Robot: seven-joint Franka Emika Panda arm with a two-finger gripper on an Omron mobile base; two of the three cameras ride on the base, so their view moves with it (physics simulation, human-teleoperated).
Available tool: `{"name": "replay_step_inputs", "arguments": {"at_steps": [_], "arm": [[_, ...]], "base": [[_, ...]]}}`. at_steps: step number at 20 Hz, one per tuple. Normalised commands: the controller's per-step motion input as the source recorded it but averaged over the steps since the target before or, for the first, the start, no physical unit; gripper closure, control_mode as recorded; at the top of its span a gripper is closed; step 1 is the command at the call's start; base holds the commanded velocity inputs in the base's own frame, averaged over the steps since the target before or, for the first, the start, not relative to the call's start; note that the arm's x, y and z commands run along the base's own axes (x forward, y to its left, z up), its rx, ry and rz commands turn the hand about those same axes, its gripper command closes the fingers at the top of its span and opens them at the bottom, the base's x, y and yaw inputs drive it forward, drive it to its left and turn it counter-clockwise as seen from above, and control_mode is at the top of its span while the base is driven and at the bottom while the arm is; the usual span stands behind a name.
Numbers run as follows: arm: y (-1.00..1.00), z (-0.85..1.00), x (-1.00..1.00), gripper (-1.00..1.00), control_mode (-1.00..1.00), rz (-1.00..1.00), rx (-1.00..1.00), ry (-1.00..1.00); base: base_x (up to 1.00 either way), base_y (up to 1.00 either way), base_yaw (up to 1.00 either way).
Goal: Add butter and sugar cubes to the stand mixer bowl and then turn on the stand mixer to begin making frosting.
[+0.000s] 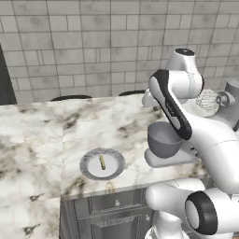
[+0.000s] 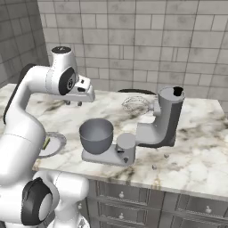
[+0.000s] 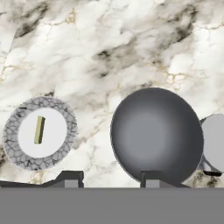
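The butter (image 3: pixel 39 130) is a thin pale-yellow stick lying on a round grey plate (image 3: pixel 13 144), also seen as the butter (image 1: pixel 102 162) near the counter's front edge. The stand mixer bowl (image 3: pixel 156 133) is deep, grey and empty, and sits on the stand mixer's flat base (image 2: pixel 107 156). The stand mixer (image 2: pixel 164 120) has its head tilted up, with the whisk (image 2: pixel 136 104) raised. My gripper (image 3: pixel 109 178) hangs high over the counter behind the bowl and plate, open, with nothing between its fingers. Two tiny specks (image 2: pixel 165 156) in front of the mixer look like sugar cubes.
The marble counter (image 1: pixel 107 126) ends at a front edge with grey drawers (image 1: pixel 116 205) below. A tiled wall (image 1: pixel 93 46) closes the back. My own arm (image 1: pixel 172 112) crosses above the bowl in the left base view.
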Motion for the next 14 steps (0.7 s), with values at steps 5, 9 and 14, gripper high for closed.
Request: {"name": "replay_step_inputs", "arguments": {"at_steps": [5,9,14], "arm": [[0.00,0.00,0.00,-1.00,1.00,0.00,0.00,0.00],[0.00,0.00,0.00,-1.00,1.00,0.00,0.00,0.00],[0.00,0.00,0.00,-1.00,1.00,0.00,0.00,0.00]], "base": [[-0.03,-0.02,0.00],[-0.09,-0.28,-0.06],[-0.11,-0.45,-0.08]]}}
